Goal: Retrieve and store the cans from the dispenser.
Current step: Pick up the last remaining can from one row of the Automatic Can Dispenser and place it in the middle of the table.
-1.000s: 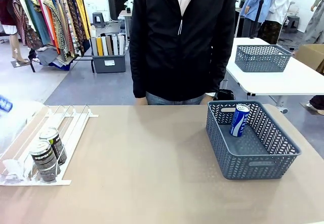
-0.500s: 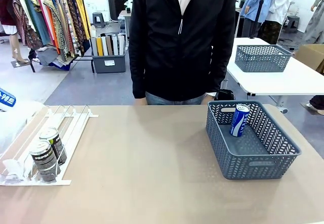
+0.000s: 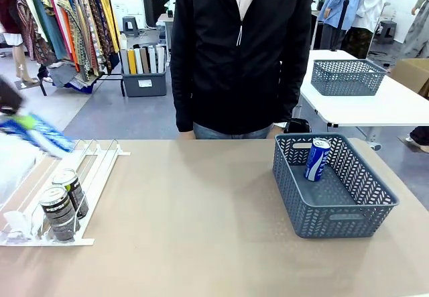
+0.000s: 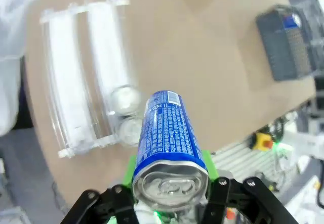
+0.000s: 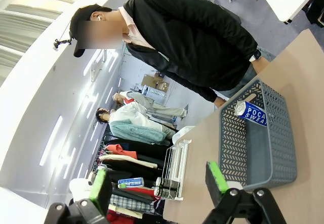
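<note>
Above dispenser | left claw gripped blue can, transfer step | next called for swing over tabletop, set can down on it, release.

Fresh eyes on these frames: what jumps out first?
The left pincer clamped on a blue can, above the left end of the table. Next, two dark cans at the near end of the white dispenser, and a second blue can leaning in the grey basket on the right.
</note>
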You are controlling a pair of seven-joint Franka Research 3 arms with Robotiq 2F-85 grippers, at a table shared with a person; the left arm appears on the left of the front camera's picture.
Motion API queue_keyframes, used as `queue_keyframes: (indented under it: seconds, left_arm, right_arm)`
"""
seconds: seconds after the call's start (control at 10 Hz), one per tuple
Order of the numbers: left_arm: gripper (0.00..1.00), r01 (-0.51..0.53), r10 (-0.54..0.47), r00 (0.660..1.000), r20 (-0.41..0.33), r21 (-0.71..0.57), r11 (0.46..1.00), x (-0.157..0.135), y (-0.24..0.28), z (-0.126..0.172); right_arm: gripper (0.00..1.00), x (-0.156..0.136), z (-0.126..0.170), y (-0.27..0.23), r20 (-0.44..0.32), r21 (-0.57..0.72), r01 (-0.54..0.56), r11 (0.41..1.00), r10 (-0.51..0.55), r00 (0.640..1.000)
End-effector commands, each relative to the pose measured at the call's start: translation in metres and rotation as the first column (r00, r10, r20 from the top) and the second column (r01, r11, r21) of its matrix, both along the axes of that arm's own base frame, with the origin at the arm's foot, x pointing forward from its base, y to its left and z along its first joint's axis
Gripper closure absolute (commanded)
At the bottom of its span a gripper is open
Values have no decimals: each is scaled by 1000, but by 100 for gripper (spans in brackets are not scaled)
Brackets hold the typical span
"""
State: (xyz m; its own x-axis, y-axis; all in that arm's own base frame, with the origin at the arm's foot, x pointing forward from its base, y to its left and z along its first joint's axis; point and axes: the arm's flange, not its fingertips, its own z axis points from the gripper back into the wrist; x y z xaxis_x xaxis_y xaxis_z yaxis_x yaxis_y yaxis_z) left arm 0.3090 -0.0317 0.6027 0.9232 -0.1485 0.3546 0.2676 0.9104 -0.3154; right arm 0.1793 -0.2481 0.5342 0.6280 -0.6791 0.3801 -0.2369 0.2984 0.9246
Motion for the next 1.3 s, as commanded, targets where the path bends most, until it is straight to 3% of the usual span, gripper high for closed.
queue_keyframes:
  seconds: [0.0, 0.1, 0.3, 0.4, 0.5, 0.6, 0.8, 0.9, 1.2]
  left_arm:
    - [100, 310, -306, 951, -51, 132, 942, 30, -140, -1]
    - [100, 408, -398, 913, -91, 192, 893, 44, -203, -20]
    - [100, 425, -410, 905, -114, 317, 848, 58, -289, -66]
    - [100, 480, -462, 877, -135, 318, 818, 55, -325, -96]
    - [100, 487, -471, 871, -138, 365, 793, 53, -346, -123]
    - [100, 486, -474, 869, -141, 422, 765, 49, -359, -144]
    - [100, 531, -492, 846, -208, 420, 736, 51, -367, -176]
    - [100, 574, -518, 818, -249, 408, 710, 55, -367, -185]
    - [100, 618, -569, 784, -246, 386, 684, 54, -373, -192]
  right_arm:
    - [0, 2, 2, 0, 33, -3, 3, 1000, -3, 999]
    - [0, 2, 2, 0, 33, -3, 3, 1000, -3, 999]
    - [0, 2, 2, 0, 33, -3, 3, 1000, -3, 999]
    - [0, 2, 2, 0, 33, -3, 3, 1000, -3, 999]
    - [0, 2, 2, 0, 33, -3, 3, 1000, -3, 999]
    - [0, 2, 2, 0, 33, -3, 3, 1000, -3, 999]
    - [0, 2, 2, 0, 33, -3, 3, 1000, -3, 999]
    - [0, 2, 2, 0, 33, -3, 3, 1000, -3, 999]
    - [0, 2, 2, 0, 33, -3, 3, 1000, -3, 999]
